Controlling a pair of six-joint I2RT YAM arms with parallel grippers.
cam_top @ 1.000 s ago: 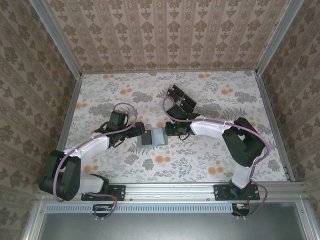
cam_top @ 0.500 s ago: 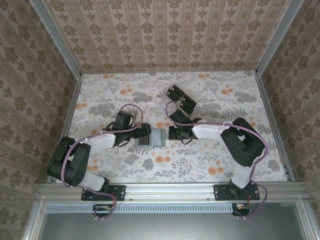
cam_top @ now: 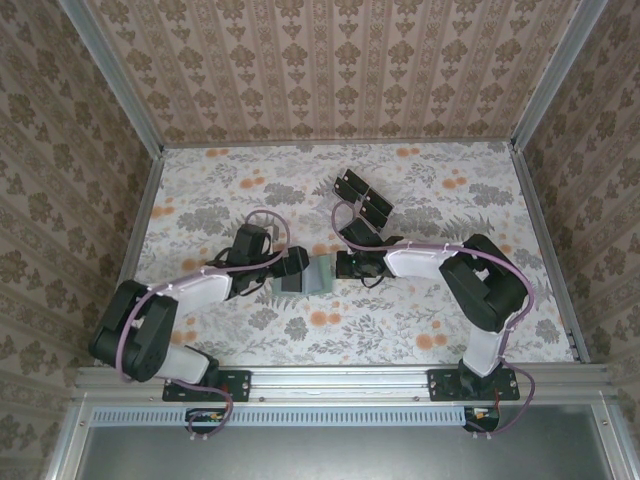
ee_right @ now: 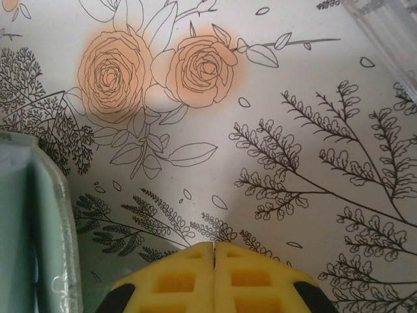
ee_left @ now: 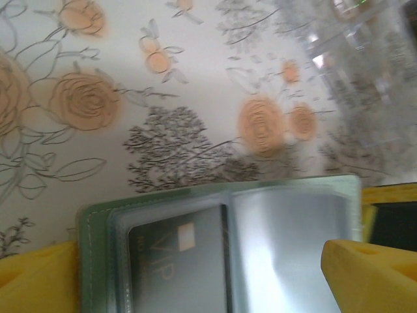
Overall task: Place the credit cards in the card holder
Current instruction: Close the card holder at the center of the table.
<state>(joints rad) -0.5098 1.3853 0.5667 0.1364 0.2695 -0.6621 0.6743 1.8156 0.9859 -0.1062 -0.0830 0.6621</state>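
The card holder (cam_top: 318,273) lies open on the floral table between my two grippers. In the left wrist view it (ee_left: 98,222) shows clear sleeves, and a black credit card (ee_left: 176,267) marked VIP sits in the left sleeve. My left gripper (cam_top: 291,270) is open, its yellow fingers (ee_left: 365,274) standing at the holder's two sides. My right gripper (cam_top: 341,265) is shut on nothing, its tips (ee_right: 214,261) low over the table just right of the holder's edge (ee_right: 39,222). More black credit cards (cam_top: 362,197) lie farther back in a clear tray.
The clear plastic tray (ee_right: 391,29) stands behind and right of the right gripper, and also appears blurred in the left wrist view (ee_left: 371,72). Patterned walls and metal rails enclose the table on all sides.
The left arm has pushed right until its gripper straddles the holder. The right gripper has closed fully and come down beside the holder's right edge.
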